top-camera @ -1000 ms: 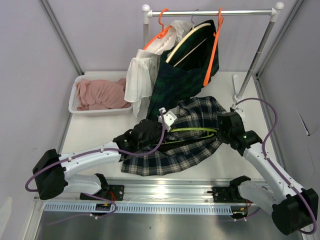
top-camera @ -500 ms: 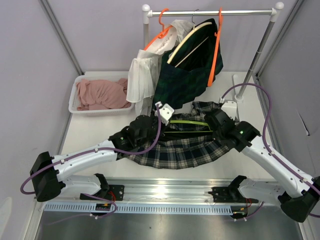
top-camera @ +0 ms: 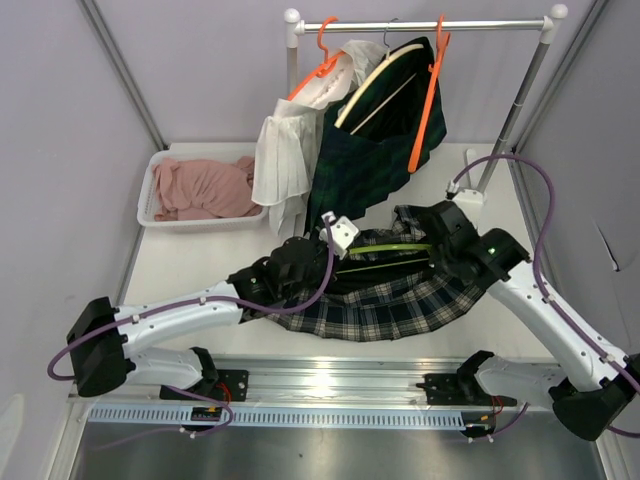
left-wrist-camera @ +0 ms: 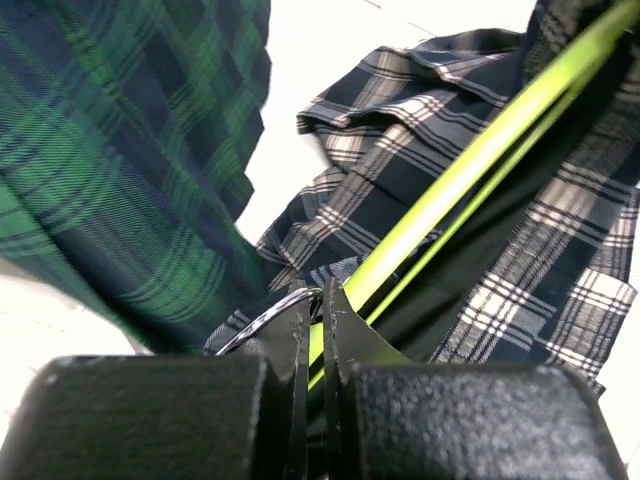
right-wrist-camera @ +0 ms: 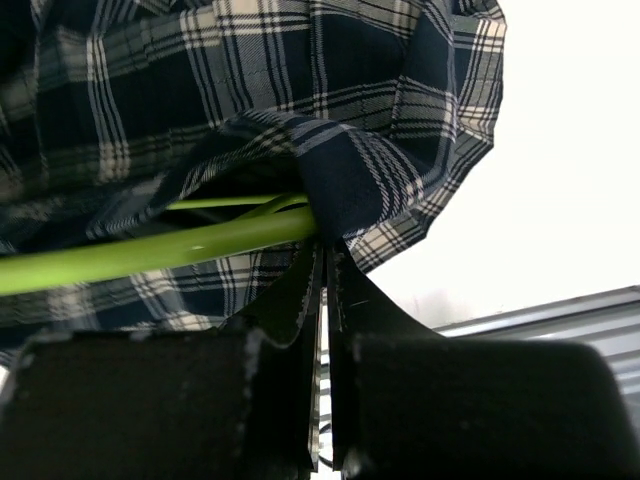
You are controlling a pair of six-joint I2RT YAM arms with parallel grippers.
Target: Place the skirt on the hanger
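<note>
A navy-and-white plaid skirt (top-camera: pixel 400 300) hangs over a lime-green hanger (top-camera: pixel 385 250) held between my two grippers at mid-table. The left gripper (top-camera: pixel 322 262) is shut on the hanger (left-wrist-camera: pixel 480 150) at its neck, beside the metal hook (left-wrist-camera: pixel 265 318); its fingertips (left-wrist-camera: pixel 318 300) meet there. On the other side, the right gripper (top-camera: pixel 442 252) is shut on the skirt's waist fabric (right-wrist-camera: pixel 340 190) where it wraps the hanger's end (right-wrist-camera: pixel 150 250); its tips (right-wrist-camera: pixel 322 250) are pressed together. The skirt's hem droops toward the table.
A clothes rack (top-camera: pixel 420 24) at the back carries orange hangers, a dark green plaid garment (top-camera: pixel 375 150) and a white blouse (top-camera: pixel 280 160), close behind the left gripper. A white tray (top-camera: pixel 150 195) with pink cloth is back left. The rack post (top-camera: pixel 510 110) is right.
Both arms have raised the hanger and carried it slightly back. The skirt still hangs from it. Both grips are unchanged.
</note>
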